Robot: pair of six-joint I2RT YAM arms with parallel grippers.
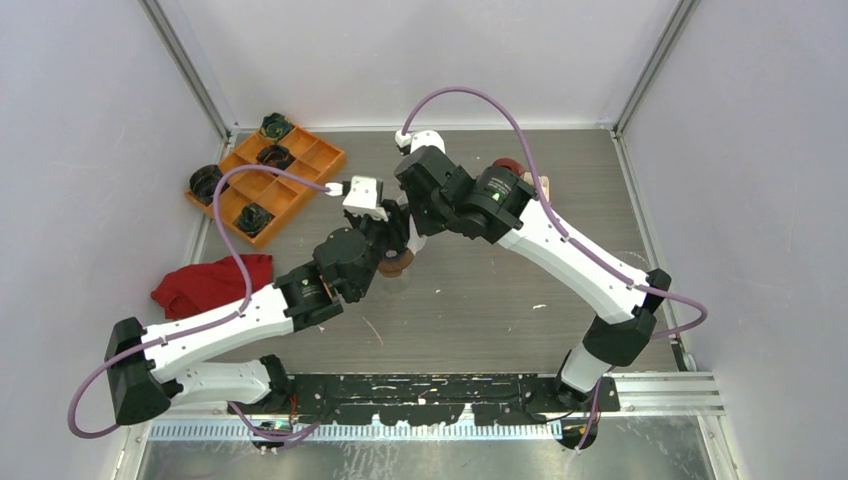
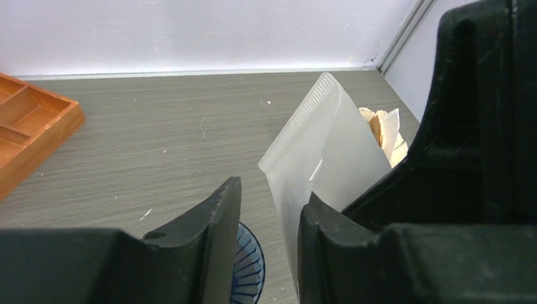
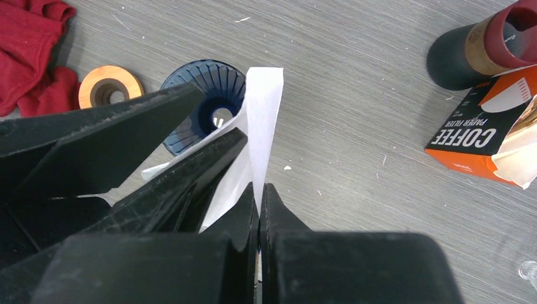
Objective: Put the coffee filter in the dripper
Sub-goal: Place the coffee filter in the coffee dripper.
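The white paper coffee filter [image 3: 263,107] hangs upright above the table. My right gripper [image 3: 261,187] is shut on its edge. The blue ribbed dripper [image 3: 202,85] stands on the table just beyond and below the filter, and also shows in the left wrist view [image 2: 250,266]. My left gripper [image 2: 273,189] is open, and the filter [image 2: 323,152] rests against its right finger [image 2: 316,247]. In the right wrist view, the left gripper's two black fingers [image 3: 126,120] reach in beside the filter. In the top view both grippers [image 1: 405,228] meet mid-table and partly hide the filter.
An orange-and-black coffee filter box [image 3: 487,136] and a dark bottle with a red top [image 3: 487,44] stand to the right. A wooden ring [image 3: 107,85] and a red cloth [image 3: 31,50] lie left of the dripper. An orange tray [image 1: 265,180] sits at the far left.
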